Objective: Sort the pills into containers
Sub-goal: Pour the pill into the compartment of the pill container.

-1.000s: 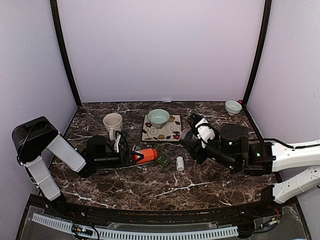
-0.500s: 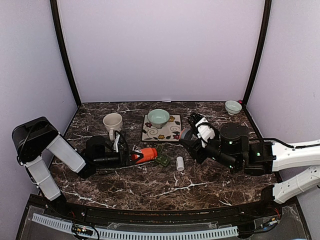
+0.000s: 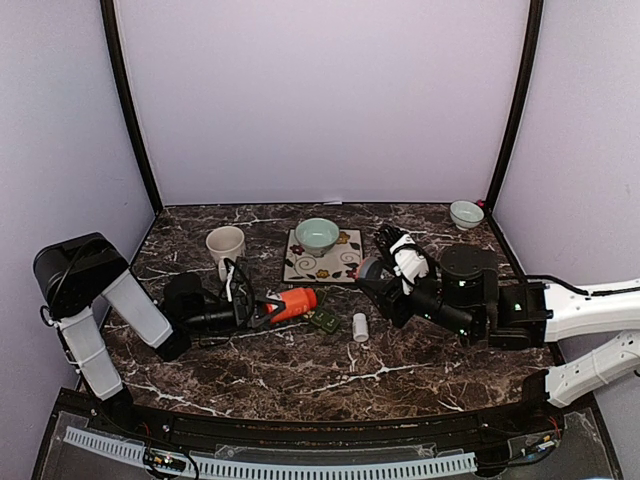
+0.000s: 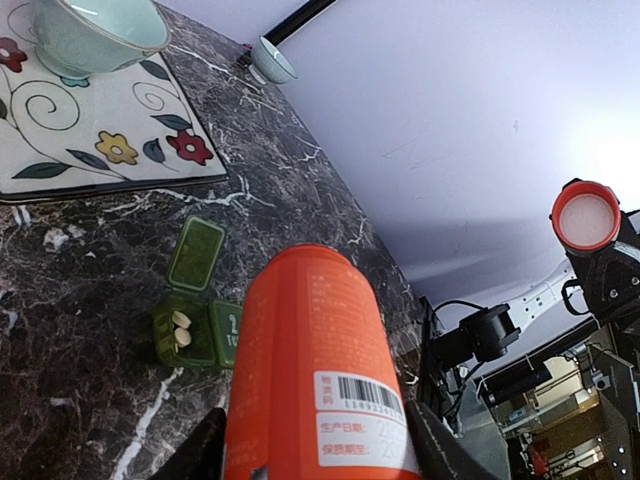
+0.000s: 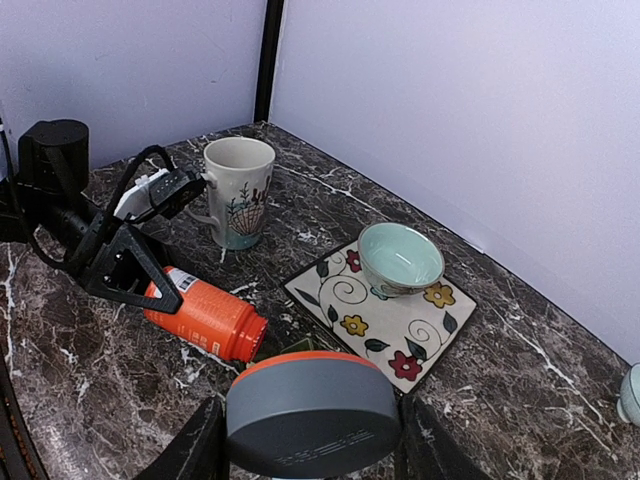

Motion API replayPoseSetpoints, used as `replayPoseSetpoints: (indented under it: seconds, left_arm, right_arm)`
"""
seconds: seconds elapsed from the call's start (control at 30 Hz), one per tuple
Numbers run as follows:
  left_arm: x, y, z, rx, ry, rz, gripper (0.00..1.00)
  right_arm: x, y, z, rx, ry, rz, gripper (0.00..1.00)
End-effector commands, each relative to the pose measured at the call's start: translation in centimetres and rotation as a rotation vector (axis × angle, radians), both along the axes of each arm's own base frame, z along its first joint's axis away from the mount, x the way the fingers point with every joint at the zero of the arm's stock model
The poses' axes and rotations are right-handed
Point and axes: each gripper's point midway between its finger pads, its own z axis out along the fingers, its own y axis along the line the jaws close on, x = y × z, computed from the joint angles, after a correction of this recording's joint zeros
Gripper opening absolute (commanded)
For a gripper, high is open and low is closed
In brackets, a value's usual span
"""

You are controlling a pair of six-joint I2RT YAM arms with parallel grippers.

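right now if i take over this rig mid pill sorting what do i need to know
Left gripper: fingers shut on the orange bottle, which is held on its side with its neck end toward the pill box.
Right gripper: fingers shut on a round grey disc with an orange rim, away from the pill box.
Pill box: on the table between the arms, one lid flipped open. A small white cylinder lies just right of it, apart.
Done: two pale pills sit in the open compartment.
Left: probably the other compartments, though their contents can't be seen, then closing the lid.
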Motion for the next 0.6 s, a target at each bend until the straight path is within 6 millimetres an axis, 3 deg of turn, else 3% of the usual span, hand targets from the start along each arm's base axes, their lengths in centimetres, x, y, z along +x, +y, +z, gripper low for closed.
replayPoseSetpoints:
  seconds: [0.0,0.57]
  left_arm:
    - [-0.4,-1.0,4.5,-0.109,-0.094,-0.080,0.00]
    - [-3.1,-2.7,14.9,-0.261,-0.222,-0.336,0.00]
  right_arm:
    - [-0.3,0.8,2.8,0.086,0.000,0.037,0.19]
    - [-2.7,1.5,8.5,0.213,0.058,0.176,0.18]
